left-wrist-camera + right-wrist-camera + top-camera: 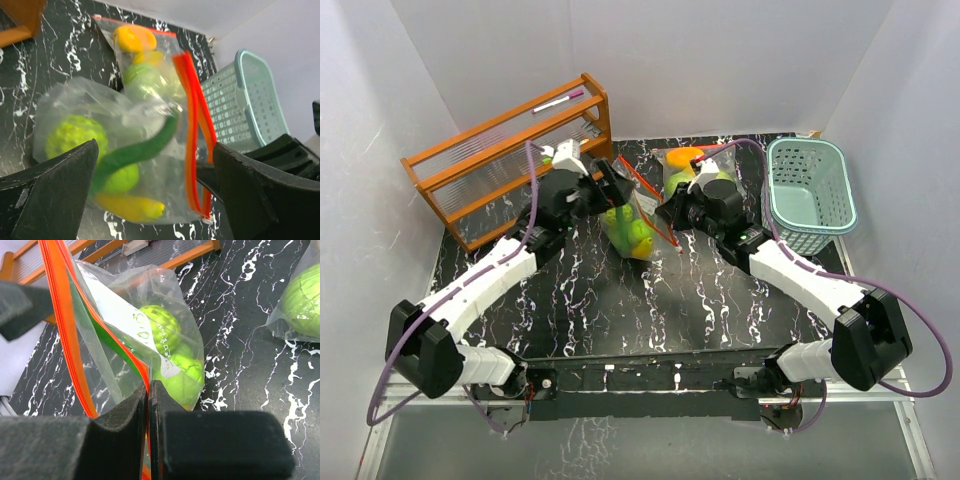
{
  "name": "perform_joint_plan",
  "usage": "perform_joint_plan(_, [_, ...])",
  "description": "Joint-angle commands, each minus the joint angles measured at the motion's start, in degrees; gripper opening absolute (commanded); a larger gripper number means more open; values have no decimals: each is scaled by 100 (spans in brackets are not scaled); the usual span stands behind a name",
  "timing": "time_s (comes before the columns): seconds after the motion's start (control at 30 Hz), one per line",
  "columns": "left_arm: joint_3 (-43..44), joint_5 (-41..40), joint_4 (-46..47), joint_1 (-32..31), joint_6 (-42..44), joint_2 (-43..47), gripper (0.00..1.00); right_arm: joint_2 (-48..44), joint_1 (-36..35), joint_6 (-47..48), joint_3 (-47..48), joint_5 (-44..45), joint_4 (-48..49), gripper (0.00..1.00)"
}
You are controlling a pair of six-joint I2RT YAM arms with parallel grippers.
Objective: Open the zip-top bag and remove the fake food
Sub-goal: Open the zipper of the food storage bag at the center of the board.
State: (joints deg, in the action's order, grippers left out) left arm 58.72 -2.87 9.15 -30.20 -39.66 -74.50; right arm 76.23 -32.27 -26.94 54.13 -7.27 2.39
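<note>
Zip-top bag (628, 232): sits mid-table between the two arms, with the fake food (75, 137) inside. The right gripper (149, 390) is clamped flat on the orange zip strip (60, 325), film pinched between its pads. The left gripper (155, 147) stands wide, one finger either side of the bag, touching nothing that I can see. The contents sit low in the bag: two green balls (159, 330), a long green piece (135, 152) and a yellow banana (130, 207). The strip's tracks look parted along part of their length; how far the mouth is open, cannot tell. Whether the bag's bottom rests on the table (720, 300), cannot tell either. Risks, as judged: (1) there is one grip only, on slick thin film with the load below it, so a pull could slide the strip out of the pads. (2) The left claw closing across both tracks would pinch the mouth shut rather than spread it. (3) Closing on the bulge would grab food through the film. (4) A second bag (685, 165) lies just behind, and a swing could knock it.
</note>
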Motion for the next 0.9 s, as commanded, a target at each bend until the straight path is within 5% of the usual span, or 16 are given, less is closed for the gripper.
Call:
perform_joint_plan(0.0, [504, -1541, -1212, -692, 78, -185, 97, -213, -133, -241, 141, 422, 334, 7])
perform_joint_plan(0.27, [736, -2538, -1503, -1585, -242, -780, 95, -176, -482, -70, 256, 1116, 174, 7])
perform_joint_plan(0.37, [929, -2689, -1772, -1651, -287, -1029, 84, -187, -635, -12, 302, 1323, 149, 7])
perform_joint_plan(0.6, [1016, -2790, -1838, -1682, -299, -993, 23, -234, -787, 146, 299, 1844, 8, 7])
perform_joint_plan(0.73, [1068, -2796, -1886, -1679, -165, -895, 9, -340, -789, 272, 234, 2378, -83, 7])
perform_joint_plan(0.87, [1089, -2867, -1921, -1674, -43, -805, 6, -525, -788, 470, 210, 3056, -294, 7])
